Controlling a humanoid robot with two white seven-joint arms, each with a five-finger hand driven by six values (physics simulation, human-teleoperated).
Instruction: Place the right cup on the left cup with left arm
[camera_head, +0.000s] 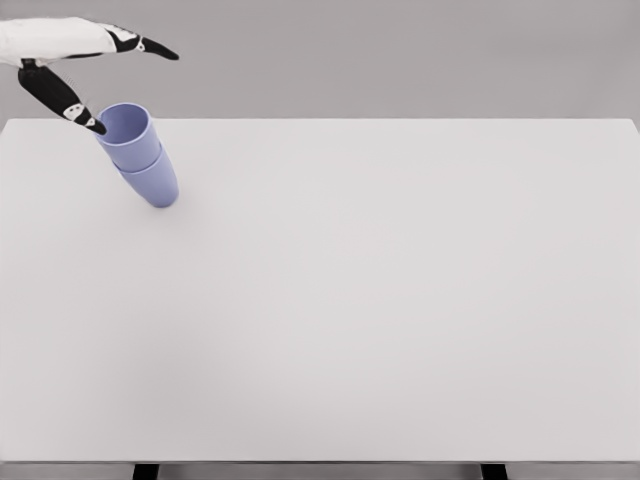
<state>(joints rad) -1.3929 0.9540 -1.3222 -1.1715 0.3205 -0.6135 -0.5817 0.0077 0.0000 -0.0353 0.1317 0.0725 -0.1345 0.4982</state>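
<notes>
White and bare, the table (400, 320) fills the view from the near edge, where two dark legs (146, 471) show at six o'clock, back to its far edge. Toward ten o'clock on it stand the two lavender cups, nested and leaning: the lower cup (153, 183) rests on the tabletop and the upper cup (130, 134) sits inside it, mouth open upward. No label or writing shows on either. At about ten o'clock from the upper cup is the left hand (85, 70), fingers spread wide and holding nothing; one black fingertip (94, 125) lies right at the cup's rim, another finger (150, 46) points away above it.
</notes>
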